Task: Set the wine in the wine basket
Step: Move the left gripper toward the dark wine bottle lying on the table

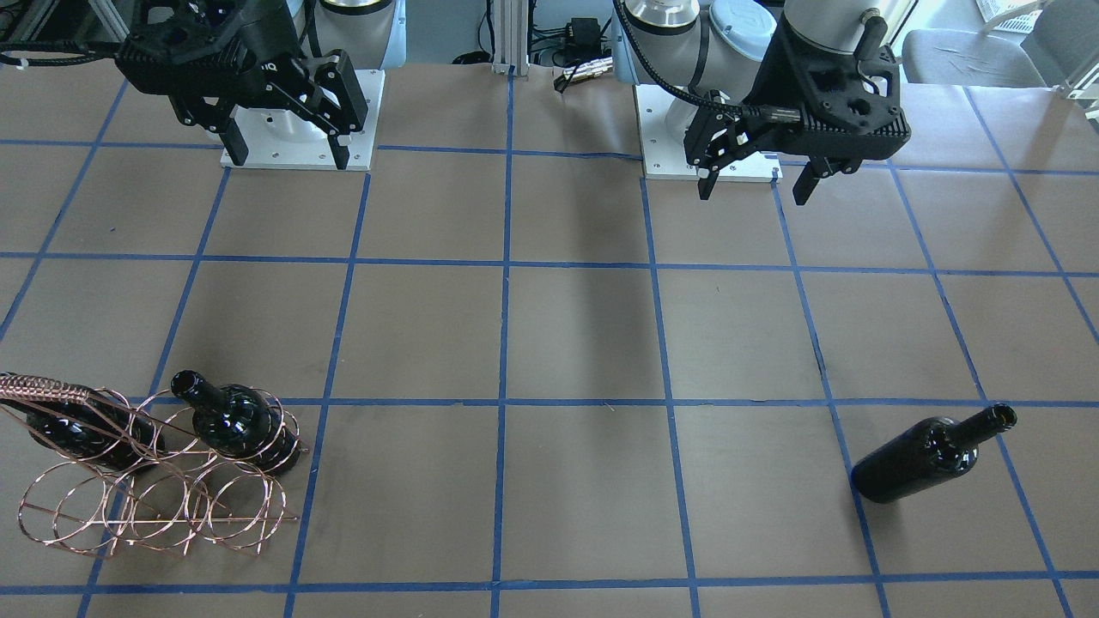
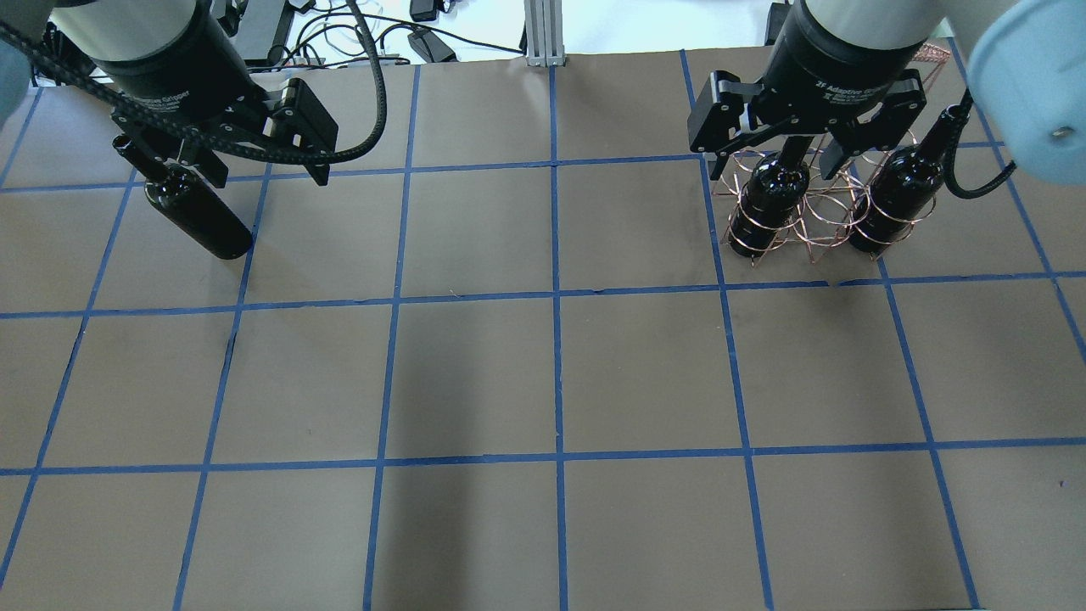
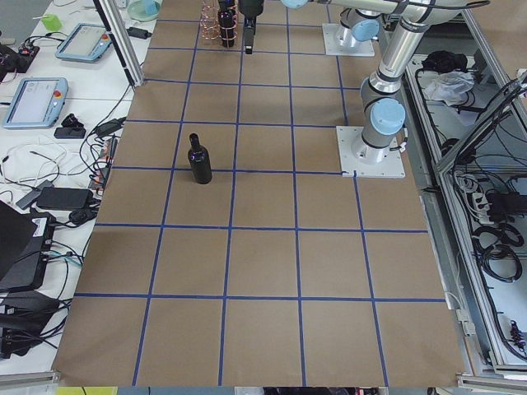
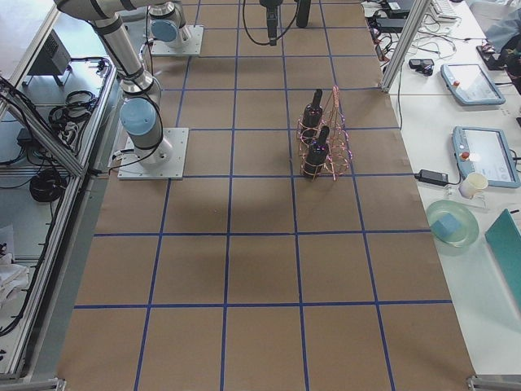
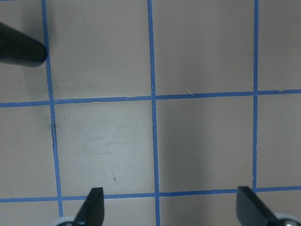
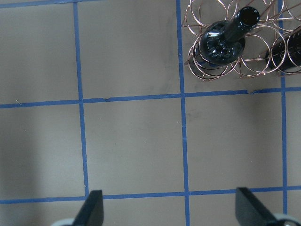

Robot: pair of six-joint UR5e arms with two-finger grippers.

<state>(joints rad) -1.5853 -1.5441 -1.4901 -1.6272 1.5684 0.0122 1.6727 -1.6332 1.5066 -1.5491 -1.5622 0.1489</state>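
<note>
1. The desk (image 1: 584,343) was covered in flat brown paper and ruled into large squares by blue tape lines (image 1: 504,343). Each arm's base sat on a white mounting plate (image 3: 354,169).
2. The glossy, nearly black, unlabelled glass wine bottle (image 1: 932,451) stood upright and alone on the paper at the robot's left side, close to a blue line. It was well apart from the rack.
3. The copper-coloured thin-wire wine basket (image 1: 154,506), made of round hoops with a braided handle, stood on the desk at the robot's right side. Two other dark bottles (image 2: 768,199) sat within its hoops, necks raised.
4. The left hand (image 1: 754,184) hung above the desk with its fingers spread wide and nothing between them. In its wrist view we saw only the dark base of the wine bottle, at the upper left corner.
5. The right hand (image 1: 290,150) also hung above the desk, fingers wide apart and holding nothing. The wine basket lay at the top right of its wrist view.
6. Around the desk we saw white side benches with grey control pendants (image 3: 33,99) and loose cables (image 3: 49,177). A pale green dish (image 4: 452,224) lay on one bench, and an aluminium post (image 1: 508,34) rose behind the arms.
</note>
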